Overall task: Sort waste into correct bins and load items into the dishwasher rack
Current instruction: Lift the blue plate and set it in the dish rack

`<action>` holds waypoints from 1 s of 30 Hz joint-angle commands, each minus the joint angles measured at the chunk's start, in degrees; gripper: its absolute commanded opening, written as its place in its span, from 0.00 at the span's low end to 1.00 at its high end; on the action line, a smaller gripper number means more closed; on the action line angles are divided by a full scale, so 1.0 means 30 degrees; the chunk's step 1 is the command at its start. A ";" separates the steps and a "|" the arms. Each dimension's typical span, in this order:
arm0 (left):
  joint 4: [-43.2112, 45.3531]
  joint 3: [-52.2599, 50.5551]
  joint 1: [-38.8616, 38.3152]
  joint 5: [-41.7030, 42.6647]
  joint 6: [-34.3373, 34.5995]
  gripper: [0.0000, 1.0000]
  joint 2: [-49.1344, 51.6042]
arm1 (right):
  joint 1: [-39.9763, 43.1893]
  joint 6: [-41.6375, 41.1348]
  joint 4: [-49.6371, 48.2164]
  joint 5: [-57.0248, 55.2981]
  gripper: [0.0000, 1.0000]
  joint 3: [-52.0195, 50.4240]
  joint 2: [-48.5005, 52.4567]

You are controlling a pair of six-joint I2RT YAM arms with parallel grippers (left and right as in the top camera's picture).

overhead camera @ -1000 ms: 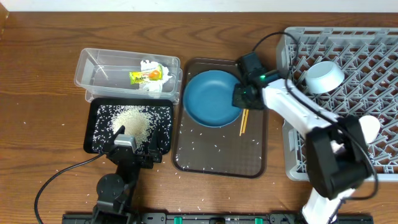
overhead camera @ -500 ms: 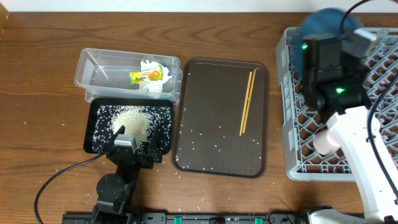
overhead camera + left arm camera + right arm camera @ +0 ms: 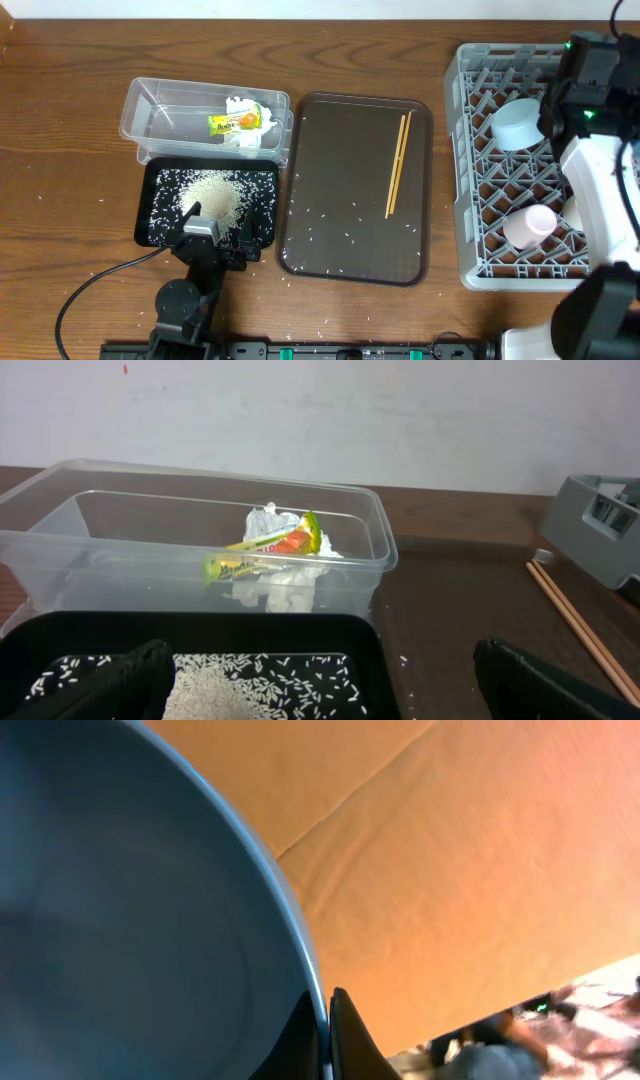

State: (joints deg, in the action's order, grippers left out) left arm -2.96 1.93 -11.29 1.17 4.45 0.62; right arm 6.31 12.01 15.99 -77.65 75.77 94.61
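My right gripper (image 3: pixel 326 1020) pinches the plate (image 3: pixel 120 920) by its rim, likely to slot it edgewise into the rack (image 3: pixel 490 215) beneath; my left gripper (image 3: pixel 320 685) gapes wide.

Blue plate (image 3: pixel 120 920) rim in claw (image 3: pixel 327 1035), perhaps cardboard (image 3: pixel 450 870) behind.

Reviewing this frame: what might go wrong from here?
1. The right gripper pinches the blue plate only at its rim, so the plate may pivot or slip.
2. The white bowl and pink cup already sit in the dishwasher rack; lowering the plate there could knock them.
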 commanded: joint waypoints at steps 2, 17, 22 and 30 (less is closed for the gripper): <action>-0.0328 -0.0568 0.0095 -0.0102 -0.0051 0.98 -0.0131 | 0.0146 0.4728 -0.2018 -0.0787 0.01 0.0102 0.1428; -0.0321 -0.0568 0.0095 -0.0102 -0.0051 0.98 -0.0131 | -0.1843 1.1081 -0.5253 0.1115 0.11 0.0095 0.4510; -0.0328 -0.0568 0.0095 -0.0102 -0.0051 0.98 -0.0131 | -0.2448 1.0069 -0.4947 0.1785 0.54 0.0095 0.4503; -0.0328 -0.0568 0.0095 -0.0102 -0.0051 0.98 -0.0131 | -0.3789 0.6543 -0.0022 0.6725 0.82 0.0095 0.3126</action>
State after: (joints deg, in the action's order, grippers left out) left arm -2.96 1.93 -11.29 1.15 4.45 0.62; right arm -3.64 38.39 14.33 -64.27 75.79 107.33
